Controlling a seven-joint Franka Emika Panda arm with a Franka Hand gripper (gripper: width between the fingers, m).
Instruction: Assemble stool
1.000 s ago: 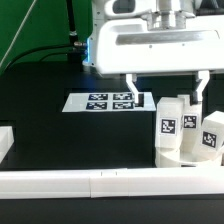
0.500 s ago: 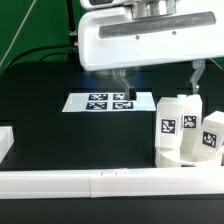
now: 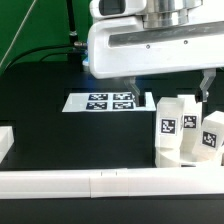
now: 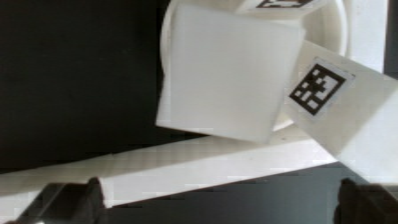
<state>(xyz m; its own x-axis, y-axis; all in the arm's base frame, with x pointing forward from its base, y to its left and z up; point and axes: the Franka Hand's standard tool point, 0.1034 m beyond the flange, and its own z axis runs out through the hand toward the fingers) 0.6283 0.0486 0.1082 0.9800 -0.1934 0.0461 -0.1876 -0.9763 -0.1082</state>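
The stool stands at the exterior view's right: a round white seat drum (image 3: 178, 153) with three blocky tagged legs on it, one at its left (image 3: 169, 121), one in the middle (image 3: 190, 118) and one leaning outward at its right (image 3: 212, 131). My gripper (image 3: 170, 87) hangs open and empty just above the legs, with a finger on either side. In the wrist view the gripper (image 4: 222, 205) is open, its dark fingertips (image 4: 71, 200) at the frame's edge. Two legs, one plain (image 4: 222, 75) and one tagged (image 4: 329, 90), show beyond them.
A long white rail (image 3: 100, 182) runs along the front edge, right below the stool; it also shows in the wrist view (image 4: 196, 160). The marker board (image 3: 108, 101) lies on the black table behind. A white block (image 3: 5, 141) sits at the left edge.
The hand turned, but stayed about where it was, and its fingers are at nearly the same height. The gripper stays open. The stool has not moved.
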